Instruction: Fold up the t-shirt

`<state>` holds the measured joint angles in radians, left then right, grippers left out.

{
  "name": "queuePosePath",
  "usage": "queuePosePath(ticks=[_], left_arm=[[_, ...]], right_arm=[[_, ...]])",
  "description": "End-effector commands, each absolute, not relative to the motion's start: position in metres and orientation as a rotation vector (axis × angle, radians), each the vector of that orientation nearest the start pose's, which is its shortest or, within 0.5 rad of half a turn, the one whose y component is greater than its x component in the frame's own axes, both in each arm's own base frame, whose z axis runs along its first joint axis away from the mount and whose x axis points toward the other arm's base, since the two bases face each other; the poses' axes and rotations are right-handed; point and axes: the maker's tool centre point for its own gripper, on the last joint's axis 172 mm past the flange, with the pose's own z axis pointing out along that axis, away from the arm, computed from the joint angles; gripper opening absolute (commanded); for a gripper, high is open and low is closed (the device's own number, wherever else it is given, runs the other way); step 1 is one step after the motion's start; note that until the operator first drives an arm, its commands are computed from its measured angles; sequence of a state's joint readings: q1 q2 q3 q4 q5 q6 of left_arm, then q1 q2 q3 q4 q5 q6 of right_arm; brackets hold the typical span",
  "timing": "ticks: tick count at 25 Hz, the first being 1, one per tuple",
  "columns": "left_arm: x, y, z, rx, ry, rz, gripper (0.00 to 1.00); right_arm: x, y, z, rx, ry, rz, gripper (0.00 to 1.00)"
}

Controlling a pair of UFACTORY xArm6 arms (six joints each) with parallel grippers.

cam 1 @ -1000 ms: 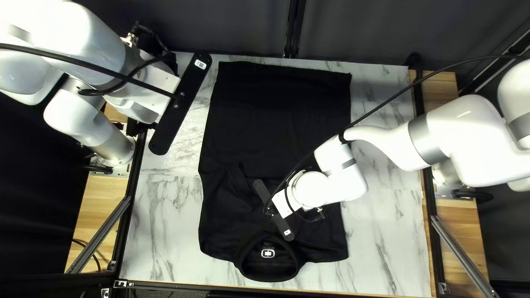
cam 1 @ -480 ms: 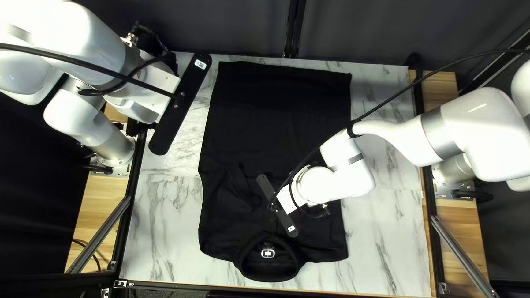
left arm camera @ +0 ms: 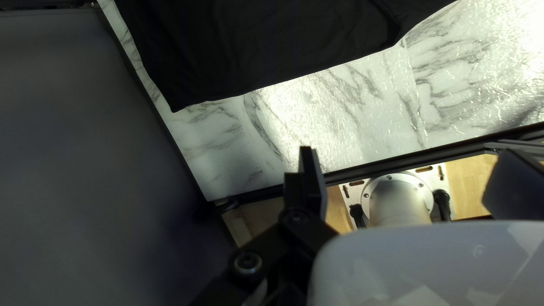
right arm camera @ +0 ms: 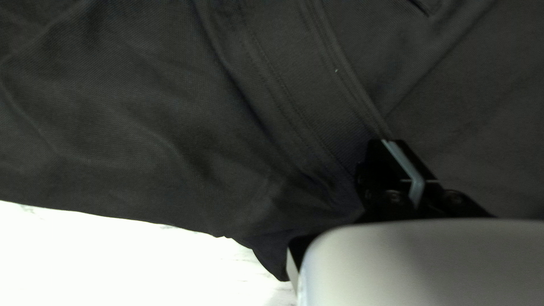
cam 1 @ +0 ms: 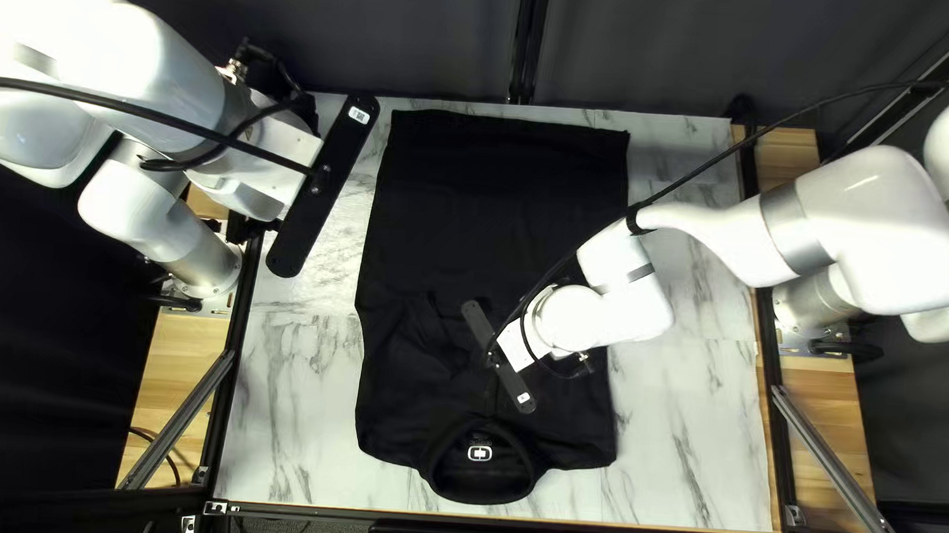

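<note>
1 black t-shirt lay spread on 1 marbled table, its 1 collar toward the near edge. 2 grippers: left gripper hung open at the table's left, 2 fingers well apart. Right gripper, over the shirt's collar half, was closed on t-shirt cloth, 2 fingers together.

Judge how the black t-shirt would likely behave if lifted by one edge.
The t-shirt would probably sag and fold, since soft creases suggest limp cloth. Lying so flat, it looks light for its spread. The collar, holding its round opening, may be stiffer.
</note>
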<state>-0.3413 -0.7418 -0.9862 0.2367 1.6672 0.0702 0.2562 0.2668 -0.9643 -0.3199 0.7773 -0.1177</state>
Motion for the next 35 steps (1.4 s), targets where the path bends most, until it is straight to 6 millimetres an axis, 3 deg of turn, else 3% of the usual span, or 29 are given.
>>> queuePosePath(ticks=[1,10,19,28,35], left_arm=[[0.271,-0.028,0.387,-2.861,0.552,-0.134,1.0],[0.271,-0.028,0.387,-2.861,0.552,-0.134,1.0],[0.271,-0.028,0.387,-2.861,0.552,-0.134,1.0],[0.271,-0.028,0.387,-2.861,0.552,-0.134,1.0],[0.271,-0.028,0.387,-2.861,0.552,-0.134,1.0]], right_arm=[[0.462,0.08,0.047,-3.203,-1.004,0.098,1.0],[0.468,0.099,0.073,-3.211,-1.074,0.072,1.0],[0.48,0.125,0.052,-3.071,-1.333,-0.002,1.0],[0.484,0.131,0.032,-2.968,-1.485,0.007,1.0],[0.493,0.131,0.027,-2.947,-1.542,0.014,1.0]])
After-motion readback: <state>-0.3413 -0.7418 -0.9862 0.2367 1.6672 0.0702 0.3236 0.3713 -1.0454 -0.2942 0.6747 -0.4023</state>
